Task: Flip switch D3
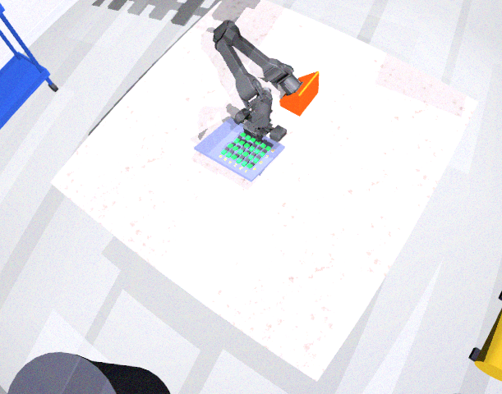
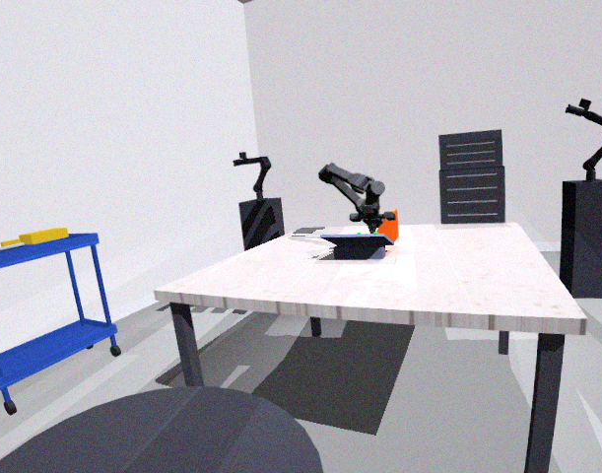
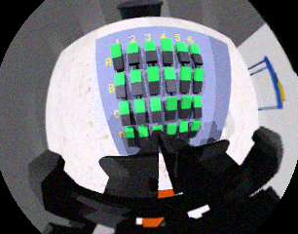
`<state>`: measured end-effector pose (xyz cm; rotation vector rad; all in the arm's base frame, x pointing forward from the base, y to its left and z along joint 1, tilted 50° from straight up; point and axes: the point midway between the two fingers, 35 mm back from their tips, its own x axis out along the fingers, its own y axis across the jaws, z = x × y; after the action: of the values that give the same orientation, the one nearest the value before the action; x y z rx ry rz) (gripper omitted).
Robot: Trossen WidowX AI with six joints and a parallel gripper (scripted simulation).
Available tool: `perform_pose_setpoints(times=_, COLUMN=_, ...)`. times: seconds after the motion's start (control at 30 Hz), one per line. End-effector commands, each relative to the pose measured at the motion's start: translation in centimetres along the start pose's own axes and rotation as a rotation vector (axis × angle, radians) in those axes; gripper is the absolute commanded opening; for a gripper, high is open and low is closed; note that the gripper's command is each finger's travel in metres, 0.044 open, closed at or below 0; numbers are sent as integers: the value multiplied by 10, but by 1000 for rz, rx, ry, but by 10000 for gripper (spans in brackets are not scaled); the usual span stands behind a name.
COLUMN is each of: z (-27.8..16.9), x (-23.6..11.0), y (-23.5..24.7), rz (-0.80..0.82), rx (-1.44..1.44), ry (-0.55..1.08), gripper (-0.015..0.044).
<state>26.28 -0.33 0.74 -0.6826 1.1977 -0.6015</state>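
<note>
Matt pale wood-grain table (image 2: 443,285); smooth lilac plastic-looking panel (image 1: 212,144); glossy green switches (image 3: 152,74); dark matt arm (image 1: 238,63).

White walls, blue cart (image 2: 92,238), gray floor.

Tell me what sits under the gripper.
The shut gripper hangs over the switch panel, at its nearest row of green switches. Its fingers cover that row's middle.

A bare robotics lab or test room: plain white walls, grey floor, and a pale wooden table (image 2: 443,300) in the middle. Beyond it, at about 11 and 2 o'clock, two small arms (image 2: 254,170) (image 2: 593,134) stand on dark pedestals. A blue wheeled cart (image 2: 46,244) waits at 9 o'clock, and a dark drawer cabinet (image 2: 471,177) stands at 1 o'clock.
</note>
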Motion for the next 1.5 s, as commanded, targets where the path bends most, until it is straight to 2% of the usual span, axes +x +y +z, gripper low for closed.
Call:
perform_pose_setpoints(times=0.0, z=-1, x=1, y=-1, rz=-7, rx=-4, ry=1, gripper=0)
perform_pose_setpoints(times=1.47, z=0, x=5, y=-1, rz=-7, rx=-4, ry=1, gripper=0)
